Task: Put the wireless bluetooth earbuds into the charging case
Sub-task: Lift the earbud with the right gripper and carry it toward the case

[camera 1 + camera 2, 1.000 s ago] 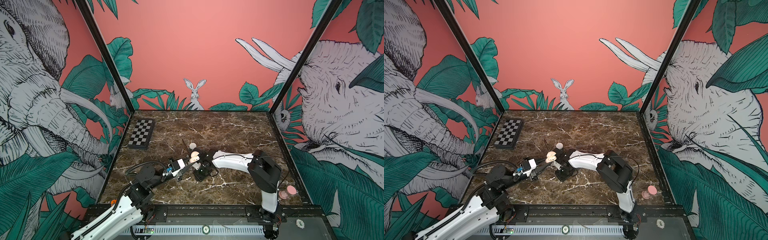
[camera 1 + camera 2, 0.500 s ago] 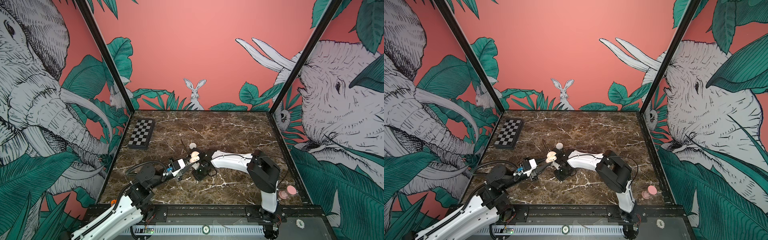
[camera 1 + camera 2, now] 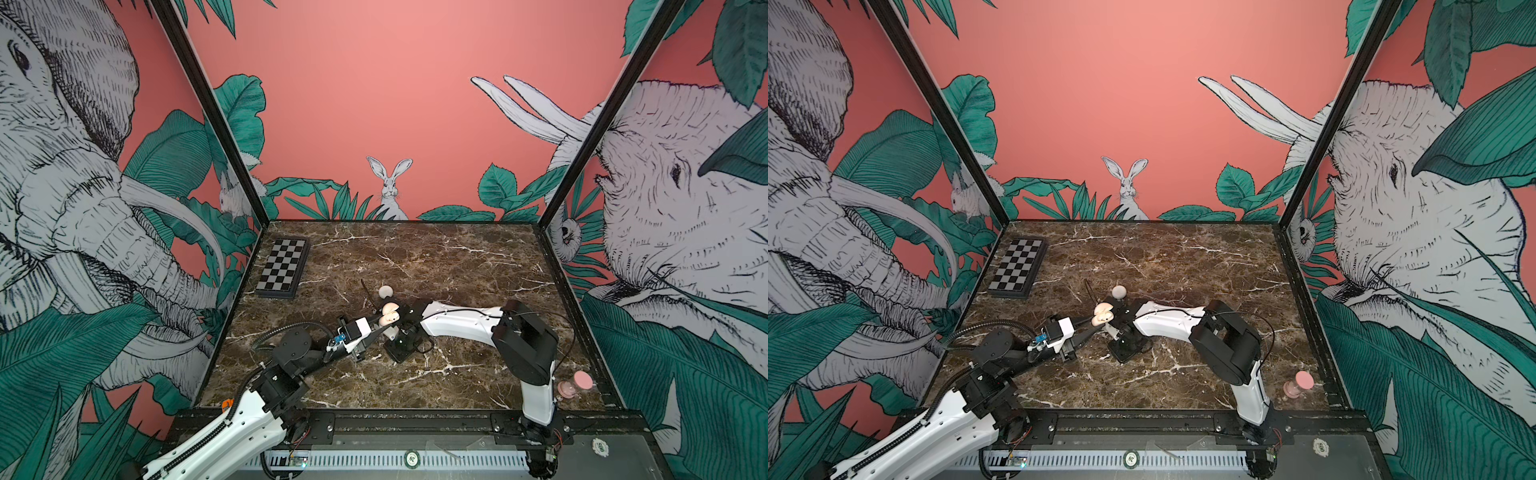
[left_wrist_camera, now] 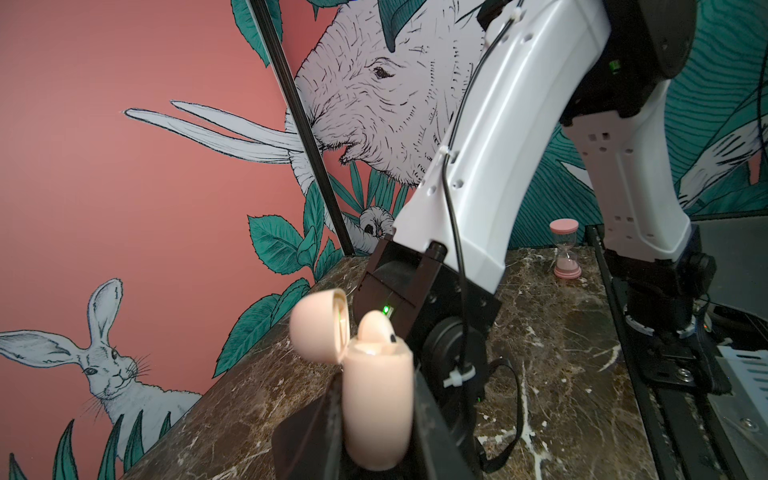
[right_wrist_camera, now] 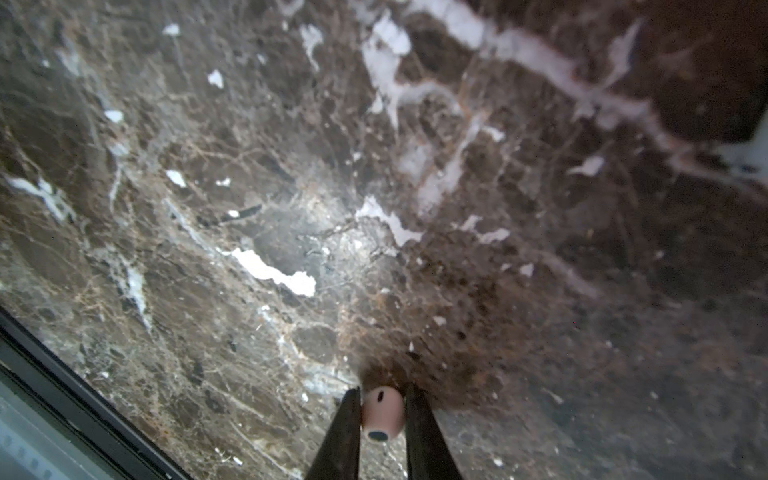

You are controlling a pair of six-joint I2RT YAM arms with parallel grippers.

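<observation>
Between jaws of the right gripper (image 5: 383,392), a pale-pink, dark-spotted earbud (image 5: 382,412)

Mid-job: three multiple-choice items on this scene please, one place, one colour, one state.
1. Where does the pink sand hourglass stand? A) back left corner B) front right corner C) table's middle
2. What colour is the rounded plastic charging case? A) pale pink B) black C) green
3. That case's lid is: A) open B) shut C) missing
Answers: 1 B, it stands by the near right edge; 2 A, plain in the left wrist view; 3 A, hinged back, a pale pink earbud showing inside.
</observation>
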